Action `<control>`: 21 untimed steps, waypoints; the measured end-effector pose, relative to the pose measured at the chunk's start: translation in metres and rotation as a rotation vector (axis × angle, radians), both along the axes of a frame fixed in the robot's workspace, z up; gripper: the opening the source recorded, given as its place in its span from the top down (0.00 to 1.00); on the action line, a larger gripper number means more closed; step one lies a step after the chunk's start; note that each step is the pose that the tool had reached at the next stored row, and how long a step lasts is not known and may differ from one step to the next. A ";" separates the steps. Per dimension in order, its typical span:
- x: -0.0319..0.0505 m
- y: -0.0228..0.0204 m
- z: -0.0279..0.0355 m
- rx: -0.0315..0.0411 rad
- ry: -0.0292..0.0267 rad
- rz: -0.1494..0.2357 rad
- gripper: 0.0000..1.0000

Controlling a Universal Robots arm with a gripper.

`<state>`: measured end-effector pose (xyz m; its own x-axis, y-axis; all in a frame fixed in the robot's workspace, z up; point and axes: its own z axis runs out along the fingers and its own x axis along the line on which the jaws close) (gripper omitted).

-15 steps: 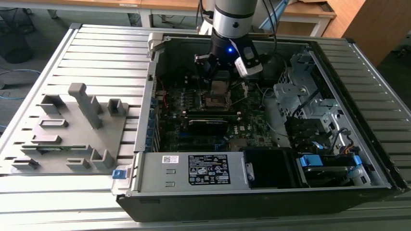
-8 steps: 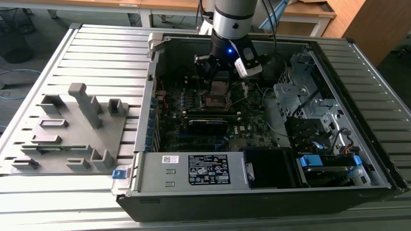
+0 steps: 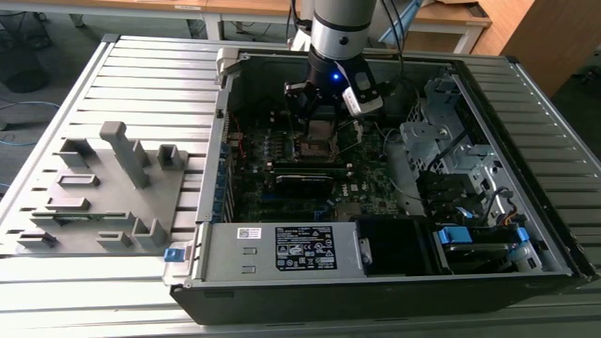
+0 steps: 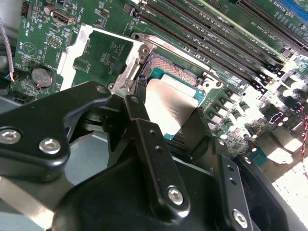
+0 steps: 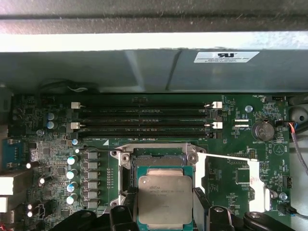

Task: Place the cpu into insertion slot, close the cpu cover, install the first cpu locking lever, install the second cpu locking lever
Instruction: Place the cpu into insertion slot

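My gripper point(image 3: 322, 121) hangs over the motherboard inside the open computer case, shut on the cpu point(image 5: 165, 195), a flat square chip with a dull silver top. Both wrist views show a black finger point(image 5: 126, 214) on each side of the chip. The cpu point(image 4: 168, 103) sits level just over the insertion slot point(image 5: 159, 155), whose silver rim and dark pin field point(image 4: 175, 73) show past its edge. I cannot tell whether chip and slot touch. The cpu cover point(image 5: 255, 185), a thin silver frame, is flipped open and stands tilted up beside the slot point(image 4: 115, 37).
Several long black memory slots point(image 5: 144, 118) run along the board just past the socket. A coin battery point(image 5: 263, 130) lies near the open cover. The power supply point(image 3: 281, 246) and drive cage point(image 3: 441, 141) crowd the case. A grey parts fixture point(image 3: 103, 190) stands at the exterior view's left.
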<state>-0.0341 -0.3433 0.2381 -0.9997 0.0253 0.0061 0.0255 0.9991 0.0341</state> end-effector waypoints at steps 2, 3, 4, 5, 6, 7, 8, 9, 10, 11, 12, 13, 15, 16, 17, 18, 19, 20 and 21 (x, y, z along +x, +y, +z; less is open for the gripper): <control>0.0000 0.0000 -0.0001 -0.0001 0.0000 0.000 0.46; 0.0000 0.0000 -0.0007 0.0002 -0.0001 0.000 0.46; -0.0001 0.0001 -0.0014 0.0001 -0.0001 0.000 0.46; -0.0001 0.0000 -0.0017 0.0000 0.0000 0.000 0.46; -0.0001 0.0000 -0.0017 -0.0001 0.0001 0.000 0.46; -0.0001 0.0000 -0.0017 -0.0003 0.0001 0.001 0.46; -0.0001 0.0000 -0.0018 -0.0002 0.0001 0.001 0.46; -0.0001 0.0000 -0.0018 -0.0001 0.0000 0.000 0.46; -0.0001 0.0000 -0.0019 0.0000 0.0000 0.001 0.46; -0.0001 0.0000 -0.0019 -0.0001 0.0000 0.001 0.46; -0.0001 0.0001 -0.0025 0.0004 -0.0002 0.001 0.46; -0.0001 0.0001 -0.0031 0.0004 -0.0002 0.001 0.46; -0.0001 0.0000 -0.0031 0.0000 0.0000 0.001 0.46; -0.0001 0.0000 -0.0031 0.0000 0.0000 0.000 0.46; -0.0001 0.0000 -0.0032 -0.0001 0.0000 0.001 0.46; -0.0001 0.0000 -0.0033 0.0000 0.0000 0.001 0.46; -0.0001 0.0000 -0.0033 0.0000 0.0000 0.000 0.46; -0.0001 0.0000 -0.0033 0.0000 0.0000 0.001 0.46; -0.0001 0.0000 -0.0036 0.0002 -0.0001 0.001 0.46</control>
<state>-0.0342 -0.3433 0.2346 -0.9997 0.0248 0.0060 0.0250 0.9991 0.0343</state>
